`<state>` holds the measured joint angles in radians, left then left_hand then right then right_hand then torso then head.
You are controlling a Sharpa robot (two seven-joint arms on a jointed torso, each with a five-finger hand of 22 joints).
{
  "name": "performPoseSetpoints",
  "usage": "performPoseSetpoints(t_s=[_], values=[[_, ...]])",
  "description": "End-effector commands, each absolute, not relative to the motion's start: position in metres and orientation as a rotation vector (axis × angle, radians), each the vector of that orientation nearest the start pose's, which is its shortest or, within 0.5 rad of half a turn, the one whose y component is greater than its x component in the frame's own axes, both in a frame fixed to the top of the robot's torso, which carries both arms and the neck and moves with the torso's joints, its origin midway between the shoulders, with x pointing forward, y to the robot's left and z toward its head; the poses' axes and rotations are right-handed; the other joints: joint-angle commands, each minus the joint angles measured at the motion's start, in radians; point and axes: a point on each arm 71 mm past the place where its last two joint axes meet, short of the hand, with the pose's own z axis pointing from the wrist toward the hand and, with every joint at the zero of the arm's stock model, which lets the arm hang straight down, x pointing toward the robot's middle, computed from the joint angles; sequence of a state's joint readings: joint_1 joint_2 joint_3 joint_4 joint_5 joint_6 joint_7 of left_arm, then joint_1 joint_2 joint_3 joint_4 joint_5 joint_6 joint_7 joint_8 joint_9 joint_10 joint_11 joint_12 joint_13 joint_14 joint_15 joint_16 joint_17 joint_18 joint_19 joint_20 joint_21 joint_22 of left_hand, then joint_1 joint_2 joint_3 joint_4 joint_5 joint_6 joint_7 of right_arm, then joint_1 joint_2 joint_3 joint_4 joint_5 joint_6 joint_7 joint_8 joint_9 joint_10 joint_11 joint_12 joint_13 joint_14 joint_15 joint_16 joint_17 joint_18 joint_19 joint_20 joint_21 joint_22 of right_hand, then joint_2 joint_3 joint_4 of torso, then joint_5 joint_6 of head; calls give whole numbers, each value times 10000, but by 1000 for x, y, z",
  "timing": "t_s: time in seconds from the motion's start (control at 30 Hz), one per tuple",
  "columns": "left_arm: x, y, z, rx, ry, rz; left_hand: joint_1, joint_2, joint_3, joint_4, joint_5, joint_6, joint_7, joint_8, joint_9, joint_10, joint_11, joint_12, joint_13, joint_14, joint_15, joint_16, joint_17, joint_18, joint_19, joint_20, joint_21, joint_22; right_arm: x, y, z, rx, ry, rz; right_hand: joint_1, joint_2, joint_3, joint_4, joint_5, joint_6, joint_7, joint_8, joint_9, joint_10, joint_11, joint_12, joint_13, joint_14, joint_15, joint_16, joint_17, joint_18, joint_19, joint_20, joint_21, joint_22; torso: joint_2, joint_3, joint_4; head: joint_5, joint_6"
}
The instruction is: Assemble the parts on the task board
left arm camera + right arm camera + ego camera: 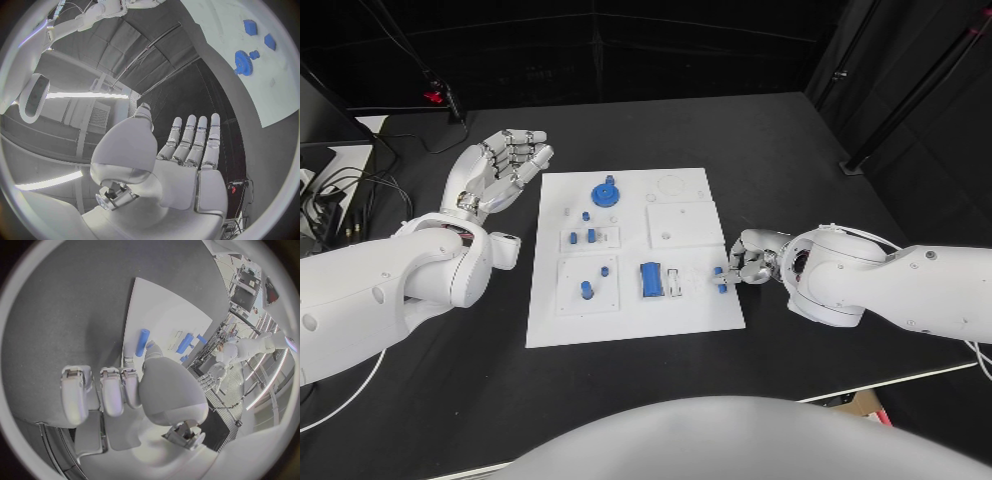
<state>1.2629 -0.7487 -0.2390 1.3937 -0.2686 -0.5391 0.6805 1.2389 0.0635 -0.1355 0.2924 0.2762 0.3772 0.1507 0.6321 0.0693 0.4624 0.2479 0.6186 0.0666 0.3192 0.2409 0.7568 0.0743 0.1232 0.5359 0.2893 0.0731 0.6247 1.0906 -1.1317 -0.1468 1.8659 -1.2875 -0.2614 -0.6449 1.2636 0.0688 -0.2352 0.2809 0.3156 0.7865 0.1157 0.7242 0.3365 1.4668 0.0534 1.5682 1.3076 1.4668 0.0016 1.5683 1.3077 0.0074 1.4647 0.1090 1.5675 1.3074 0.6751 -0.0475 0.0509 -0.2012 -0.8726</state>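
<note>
The white task board lies mid-table. On it are a blue gear, a blue block and several small blue pieces. My right hand sits at the board's right edge, fingers curled. Its thumb and a fingertip are at a short blue peg on the board. The right wrist view shows that peg at the thumb tip. My left hand hovers off the board's far left corner with fingers straight, apart and holding nothing. The left wrist view shows the gear beyond that hand.
Cables and equipment crowd the table's left edge. A stand's foot sits at the back right. Bare black table surrounds the board on the far and right sides.
</note>
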Motion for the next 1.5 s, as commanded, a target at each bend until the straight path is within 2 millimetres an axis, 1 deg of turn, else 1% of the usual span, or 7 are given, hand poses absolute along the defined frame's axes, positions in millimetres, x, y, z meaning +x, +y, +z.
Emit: performPoseSetpoints(t_s=[0.03, 0.37, 0.63, 0.77, 1.03, 1.23, 1.5], values=[[494, 204, -191, -5391, 12148, -14038, 12, 103, -72, -15, 58, -30, 1377, 57, -16, 1, -12, 60, -14, 0, -22, 70, -19, -107, -37, -3, 58, -17, 375, -265, -260, 2948, 21685, 2193, 99, -8, 46, 6, 54, -12, -40, -57, -24, 1040, -51, 25, 2632, 1040, -96, 25, 2631, -74, 1060, -54, 33, 2634, -1, -5, -14, 61, 0], [494, 203, -192, -5388, 12154, -14054, 15, 106, -75, -15, 62, -29, 1377, 59, -17, 2, -12, 62, -14, 0, -22, 73, -22, -107, -39, -3, 58, -18, 377, -262, -264, 2856, 21879, 2033, 182, 38, 47, 21, -53, -90, -2, -185, -78, 1040, -20, 25, 2632, 1040, -89, 25, 2631, -74, 1060, -54, 33, 2634, 2, 0, 1, 53, 0], [494, 203, -192, -5390, 12158, -14055, 17, 107, -79, -13, 64, -27, 1376, 61, -17, 6, -13, 67, -14, 1, -22, 76, -25, -107, -41, -2, 58, -19, 378, -260, -266, 2800, 22086, 1966, 1258, 247, 429, -423, -39, -318, 95, -631, -341, 1040, 68, 25, 2632, 1040, -38, 25, 2631, -74, 1060, -20, 33, 2634, -4, 0, 3, 30, 0], [494, 203, -192, -5391, 12156, -14049, 18, 108, -81, -13, 65, -25, 1376, 62, -17, 7, -14, 68, -14, 0, -22, 77, -27, -107, -41, -2, 58, -20, 378, -259, -267, 2736, 22174, 1959, 1748, 266, 629, -701, -235, -389, 135, -889, -541, 1040, 107, 25, 2632, 1040, 9, 25, 2631, -74, 1060, 16, 33, 2634, -7, -1, -1, 29, 0], [494, 203, -192, -5394, 12156, -14043, 18, 108, -81, -13, 65, -25, 1376, 62, -17, 7, -14, 68, -14, 0, -22, 77, -27, -107, -41, -2, 58, -20, 379, -258, -268, 2654, 22250, 2006, 2384, 315, 1172, -1131, -1140, -301, 145, -1257, -872, 1040, 122, 25, 2632, 1040, 59, 25, 2631, -74, 1060, 66, 33, 2634, -4, -2, 2, -29, 0], [493, 204, -192, -5401, 12153, -14029, 20, 111, -86, -12, 67, -22, 1375, 65, -17, 11, -15, 73, -14, 0, -22, 80, -30, -108, -44, -2, 58, -21, 378, -255, -266, 2968, 21978, 2558, 2582, 362, 1841, -1316, -1279, -279, 162, -2068, -1412, 1040, 129, 25, 2632, 1040, 121, 25, 2631, -74, 1060, 110, 33, 2634, 9, 0, -12, -16, 0], [493, 205, -192, -5408, 12152, -14019, 20, 111, -86, -12, 67, -22, 1375, 65, -17, 11, -15, 73, -14, 0, -22, 80, -30, -108, -44, -2, 58, -21, 377, -252, -262, 3857, 21523, 3530, 2522, 132, 2710, -1467, -1106, 848, 58, -3220, -2045, 1040, 33, 25, 2632, 1040, 59, 25, 2631, -74, 1060, 73, 33, 2634, 11, 2, -14, 36, 0]])
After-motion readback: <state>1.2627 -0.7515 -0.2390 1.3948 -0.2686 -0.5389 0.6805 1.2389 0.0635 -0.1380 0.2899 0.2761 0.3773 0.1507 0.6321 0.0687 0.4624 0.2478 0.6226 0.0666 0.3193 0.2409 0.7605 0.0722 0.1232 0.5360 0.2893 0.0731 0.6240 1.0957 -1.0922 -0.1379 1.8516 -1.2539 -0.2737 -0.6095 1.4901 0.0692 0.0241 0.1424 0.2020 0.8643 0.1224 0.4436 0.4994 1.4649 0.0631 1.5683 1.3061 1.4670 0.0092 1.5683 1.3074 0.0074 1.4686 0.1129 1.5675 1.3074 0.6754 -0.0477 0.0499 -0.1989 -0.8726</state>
